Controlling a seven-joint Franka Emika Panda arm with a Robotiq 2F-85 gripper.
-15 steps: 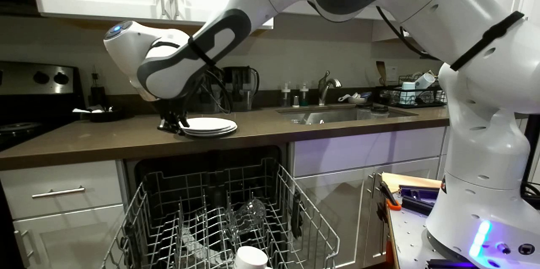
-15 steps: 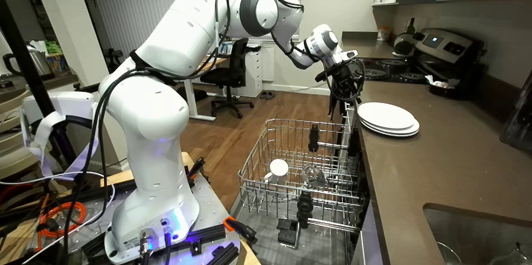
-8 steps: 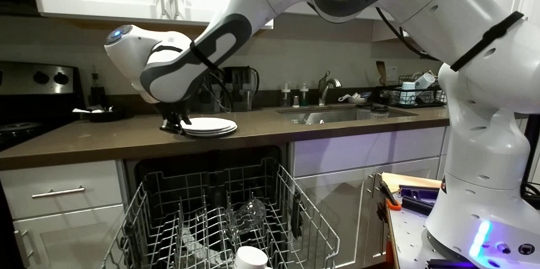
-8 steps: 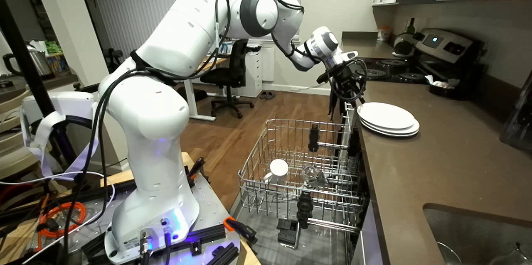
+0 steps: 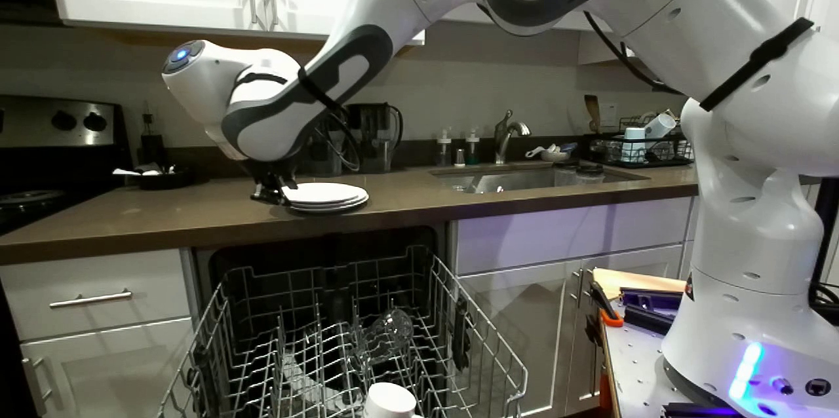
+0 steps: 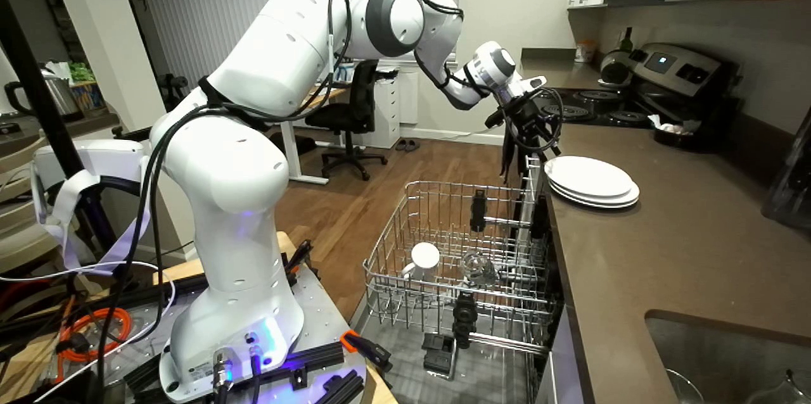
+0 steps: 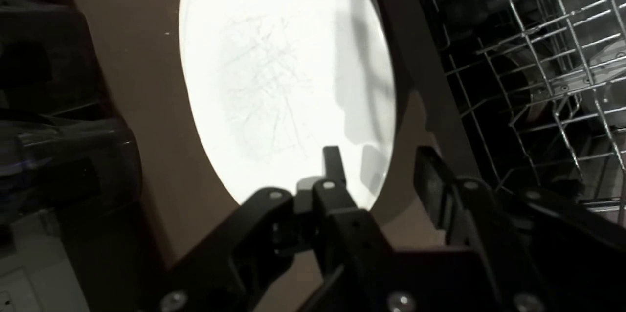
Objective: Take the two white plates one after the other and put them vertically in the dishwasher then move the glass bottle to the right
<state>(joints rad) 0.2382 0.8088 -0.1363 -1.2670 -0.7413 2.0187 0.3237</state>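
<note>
A stack of white plates (image 5: 324, 192) lies flat on the counter's front edge; it shows also in an exterior view (image 6: 590, 176) and in the wrist view (image 7: 288, 67). My gripper (image 7: 379, 155) is open and empty. In the wrist view one finger (image 7: 334, 163) overlaps the top plate's rim, and the other stands out beyond the rim. I cannot tell whether a finger touches the plate. The gripper shows at the stack's left in an exterior view (image 5: 274, 194). The dishwasher (image 5: 282, 249) is open below, its rack pulled out. I cannot identify the glass bottle for sure.
A white mug (image 5: 389, 399) and a clear glass item (image 5: 393, 326) sit in the rack. Dark pitchers (image 5: 373, 136) stand behind the plates. A sink (image 6: 709, 353) is set in the counter. A green bottle (image 6: 626, 40) stands far back by the stove.
My gripper has moved a little up and toward the counter at the plates' edge. The plates and rack have not moved.
</note>
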